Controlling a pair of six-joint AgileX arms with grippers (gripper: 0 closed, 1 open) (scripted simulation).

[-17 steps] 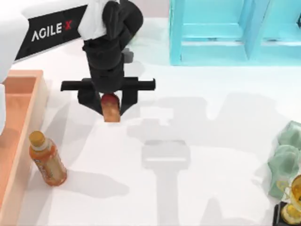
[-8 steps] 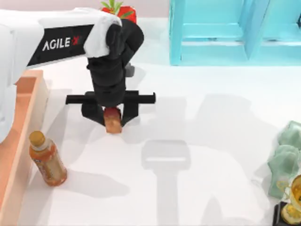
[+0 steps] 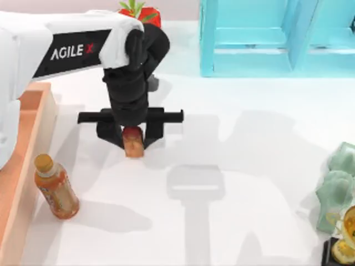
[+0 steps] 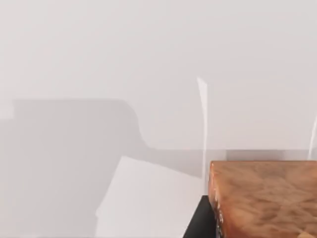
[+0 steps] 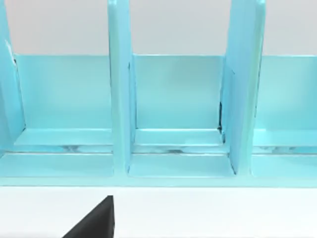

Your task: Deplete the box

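Note:
The box [image 3: 34, 113], a shallow tray of light orange-tan wood, lies along the table's left edge. Just outside its wall stands an orange bottle [image 3: 56, 188] with a yellow cap. My left gripper [image 3: 133, 138] hangs above the table to the right of the box, shut on a small orange-brown block with a red end [image 3: 133, 143]. That block's mottled brown surface [image 4: 265, 198] shows in the left wrist view over bare white tabletop. A black part of my right gripper [image 5: 94, 220] shows in the right wrist view.
A light blue shelf unit [image 3: 266, 39] stands at the back right, and its compartments [image 5: 176, 114] face the right wrist camera. A red pot with a green plant [image 3: 140, 11] sits at the back. A pale green object [image 3: 337, 188] and a golden cup [image 3: 346, 233] occupy the front right corner.
My left arm has shifted slightly right and toward the front with the block in its grip, uncovering the red pot. The bottle has not moved.

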